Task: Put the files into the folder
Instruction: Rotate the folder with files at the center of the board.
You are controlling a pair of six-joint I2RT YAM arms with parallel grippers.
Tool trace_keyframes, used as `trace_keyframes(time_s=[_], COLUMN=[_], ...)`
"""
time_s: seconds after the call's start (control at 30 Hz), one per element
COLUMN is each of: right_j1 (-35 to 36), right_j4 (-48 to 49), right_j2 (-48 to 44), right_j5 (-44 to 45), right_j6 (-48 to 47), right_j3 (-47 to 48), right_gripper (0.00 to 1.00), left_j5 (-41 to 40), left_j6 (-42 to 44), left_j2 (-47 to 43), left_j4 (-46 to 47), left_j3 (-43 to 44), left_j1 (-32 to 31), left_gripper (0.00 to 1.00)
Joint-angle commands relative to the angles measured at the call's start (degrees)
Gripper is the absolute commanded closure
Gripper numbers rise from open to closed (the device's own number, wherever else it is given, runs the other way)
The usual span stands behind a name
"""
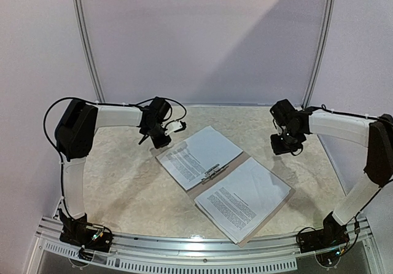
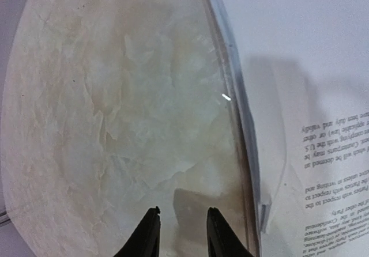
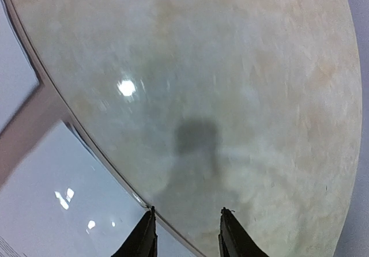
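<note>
The tan folder (image 1: 235, 163) lies open on the table, with a silver clip (image 1: 210, 172) at its spine. White printed files cover both halves: one stack (image 1: 199, 153) on the far-left half and another (image 1: 244, 201) on the near-right half. My left gripper (image 1: 161, 140) hovers at the folder's far-left corner. In its wrist view it (image 2: 183, 214) is open with only bare table between the fingers, and the printed sheet (image 2: 323, 147) lies just to the right. My right gripper (image 1: 285, 146) hangs off the folder's far-right side. It (image 3: 189, 214) is open and empty, beside a glossy sheet (image 3: 52, 211).
The marbled beige tabletop (image 1: 123, 176) surrounds the folder. A curved white backdrop wall (image 1: 202, 40) with metal rails closes off the back. A metal rail (image 1: 202, 246) runs along the near edge between the arm bases.
</note>
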Motion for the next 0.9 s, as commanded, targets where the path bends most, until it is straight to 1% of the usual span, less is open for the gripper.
trace_keyframes(time_s=[0.0, 0.1, 0.2, 0.3, 0.37, 0.47, 0.53, 0.67, 0.83, 0.87], right_j1=[-0.22, -0.18, -0.18, -0.18, -0.20, -0.18, -0.18, -0.45, -3.33, -3.99], right_j4=[-15.56, -18.97, -18.82, -17.57, -14.81, -7.83, -4.00, 0.17, 5.05, 5.85], right_j2=[-4.94, -7.65, -11.25, -14.33, -15.09, -14.89, -13.77, -10.58, -7.34, -6.28], right_j5=[0.01, -3.46, -7.39, -10.48, -12.78, -17.40, -18.16, -17.53, -16.88, -14.99], right_j6=[6.68, 9.50, 12.23, 14.42, 15.07, 15.03, 15.15, 14.90, 13.39, 12.96], right_j3=[-7.86, -13.16, -19.04, -23.73, -26.98, -30.53, -31.47, -31.35, -29.25, -28.58], right_gripper=[0.64, 0.65, 0.68, 0.71, 0.71, 0.72, 0.74, 0.74, 0.75, 0.75], left_j5=[-1.61, -1.10, 0.59, 2.76, 3.64, 4.29, 4.64, 5.89, 7.77, 8.16], left_j6=[1.89, 2.21, 2.65, 3.12, 3.64, 4.24, 4.13, 3.99, 3.82, 3.63], left_j2=[0.86, 3.69, 6.22, 6.79, 6.27, 5.23, 4.58, 2.61, -2.23, -2.92], left_j4=[0.94, 0.85, 0.15, -0.61, -0.63, -0.35, -0.34, -0.99, -1.06, -0.89], left_j3=[1.88, 4.63, 6.41, 5.12, 3.03, -0.40, -2.07, -5.59, -11.81, -13.00], left_j1=[1.02, 1.02, 0.97, 0.40, -0.20, -1.01, -1.24, -1.44, -1.44, -1.44], left_gripper=[0.70, 0.70, 0.70, 0.70, 0.70, 0.70, 0.70, 0.70, 0.70, 0.70])
